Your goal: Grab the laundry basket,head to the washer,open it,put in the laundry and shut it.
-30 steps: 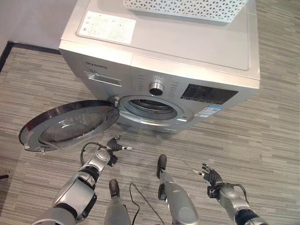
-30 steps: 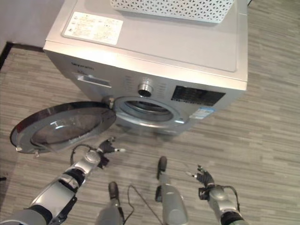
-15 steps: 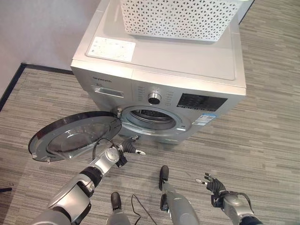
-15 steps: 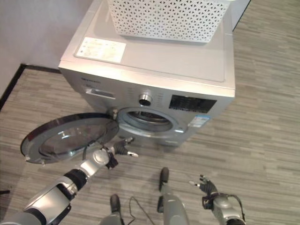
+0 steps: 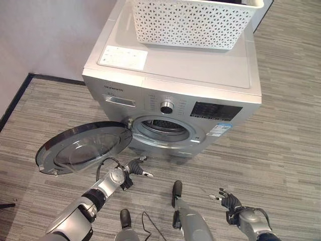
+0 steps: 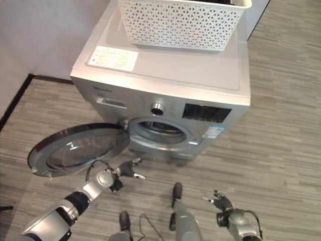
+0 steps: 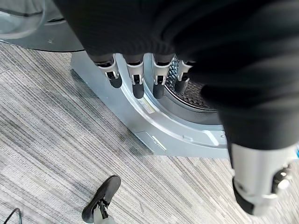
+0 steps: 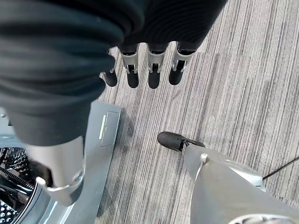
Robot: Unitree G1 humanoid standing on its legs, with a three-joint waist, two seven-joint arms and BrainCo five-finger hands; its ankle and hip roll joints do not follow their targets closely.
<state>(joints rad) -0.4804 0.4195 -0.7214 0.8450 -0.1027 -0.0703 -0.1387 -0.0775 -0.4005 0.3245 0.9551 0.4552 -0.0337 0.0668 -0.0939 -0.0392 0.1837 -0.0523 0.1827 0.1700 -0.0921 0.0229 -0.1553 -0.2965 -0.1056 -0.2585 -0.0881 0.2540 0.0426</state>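
Drum opening at frame centre left unblocked, mouth fully exposed. Washer door swung wide at left of frame, lying low over floor, blocking approach from that side. Basket set on washer top, upper centre. Open floor seen right of washer.

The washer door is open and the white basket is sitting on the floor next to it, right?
Not quite. The washer door is open, but the white basket is sitting on top of the washer, not on the floor. The left eye view shows it up there, and both robot hands hold nothing.
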